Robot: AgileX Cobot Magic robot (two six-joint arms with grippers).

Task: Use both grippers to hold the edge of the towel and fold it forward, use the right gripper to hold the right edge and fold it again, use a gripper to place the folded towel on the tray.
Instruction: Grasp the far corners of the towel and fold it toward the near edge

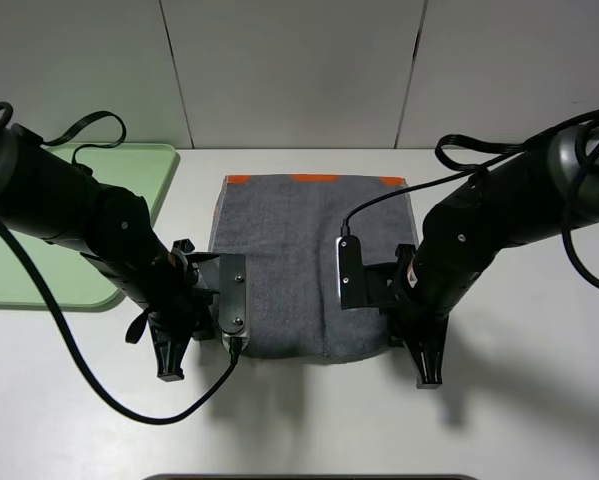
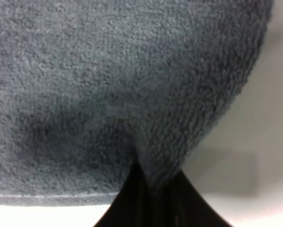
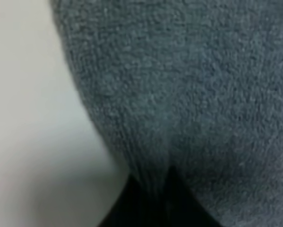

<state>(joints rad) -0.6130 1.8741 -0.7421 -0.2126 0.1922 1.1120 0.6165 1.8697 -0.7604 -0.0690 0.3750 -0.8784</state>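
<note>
The dark grey towel lies flat on the white table, with orange trim at its far end and the plain grey edge nearest me. My left gripper is at the near left corner. The left wrist view shows its jaws shut on a pinch of grey towel just above the hem. My right gripper is at the near right corner. The right wrist view shows it shut on towel cloth. The pale green tray lies at the far left.
The white table runs out in front of the towel and to the right. A pale wall stands behind the towel's far end. Black cables loop from both arms; one trails on the table at the front left.
</note>
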